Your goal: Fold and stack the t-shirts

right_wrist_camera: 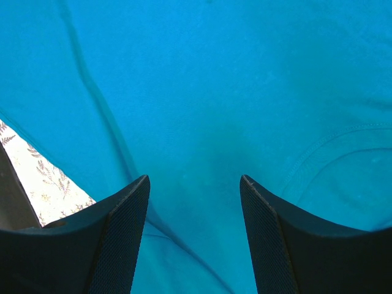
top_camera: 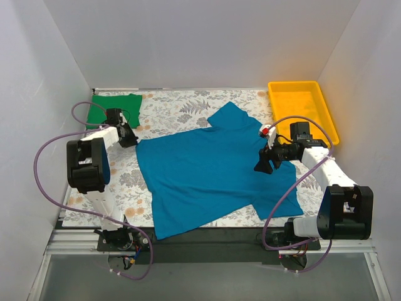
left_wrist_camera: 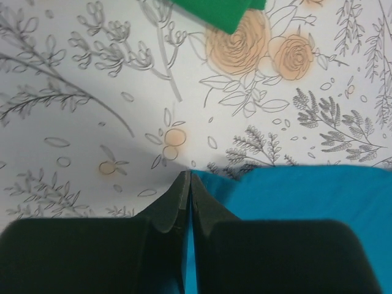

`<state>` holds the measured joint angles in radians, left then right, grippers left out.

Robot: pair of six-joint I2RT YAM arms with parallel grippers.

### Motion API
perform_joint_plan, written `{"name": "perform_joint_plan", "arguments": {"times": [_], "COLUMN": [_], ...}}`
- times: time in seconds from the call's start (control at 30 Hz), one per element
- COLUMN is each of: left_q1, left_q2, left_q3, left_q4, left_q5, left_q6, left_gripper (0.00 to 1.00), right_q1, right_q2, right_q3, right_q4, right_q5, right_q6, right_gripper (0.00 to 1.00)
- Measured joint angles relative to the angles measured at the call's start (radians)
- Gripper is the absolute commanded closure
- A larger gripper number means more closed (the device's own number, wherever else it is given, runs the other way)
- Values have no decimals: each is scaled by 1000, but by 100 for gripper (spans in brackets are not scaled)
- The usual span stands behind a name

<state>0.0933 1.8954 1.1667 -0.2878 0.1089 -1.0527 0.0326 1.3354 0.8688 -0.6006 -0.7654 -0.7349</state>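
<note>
The teal-blue t-shirt point(top_camera: 207, 172) lies spread flat across the middle of the flower-patterned table, one sleeve pointing to the back. The bright green t-shirt point(top_camera: 113, 108) lies folded at the back left corner; its edge shows in the left wrist view point(left_wrist_camera: 220, 12). My left gripper point(top_camera: 130, 139) sits at the teal shirt's back left corner, jaws pressed together point(left_wrist_camera: 188, 176) on the cloth edge point(left_wrist_camera: 294, 196). My right gripper point(top_camera: 262, 164) hovers over the teal shirt's right side, jaws wide apart point(right_wrist_camera: 195, 179) with only teal cloth point(right_wrist_camera: 202, 92) below them.
A yellow plastic tray point(top_camera: 301, 103) stands at the back right. White walls close in the table on three sides. Purple cables loop beside both arms. The dark front rail point(top_camera: 207, 237) runs under the shirt's near hem.
</note>
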Motion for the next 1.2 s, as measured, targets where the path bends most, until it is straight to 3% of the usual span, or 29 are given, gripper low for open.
{"name": "perform_joint_plan", "arguments": {"times": [0.17, 0.3, 0.4, 0.6, 1.2], "left_q1": [1, 2, 2, 2, 11], "left_q2": [-58, -101, -110, -99, 2], "left_q3": [-39, -60, -68, -78, -7], "left_q4": [-3, 3, 5, 0, -4], "left_q5": [-47, -61, -59, -18, 108], "left_q6": [-3, -10, -10, -9, 26], "left_gripper": [65, 53, 52, 53, 86], "right_q1": [0, 0, 0, -1, -8], "right_q2": [0, 0, 0, 0, 0], "right_q3": [0, 0, 0, 0, 0], "right_q4": [0, 0, 0, 0, 0], "right_q5": [0, 0, 0, 0, 0], "right_q6": [0, 0, 0, 0, 0], "right_gripper": [32, 33, 32, 32, 32]}}
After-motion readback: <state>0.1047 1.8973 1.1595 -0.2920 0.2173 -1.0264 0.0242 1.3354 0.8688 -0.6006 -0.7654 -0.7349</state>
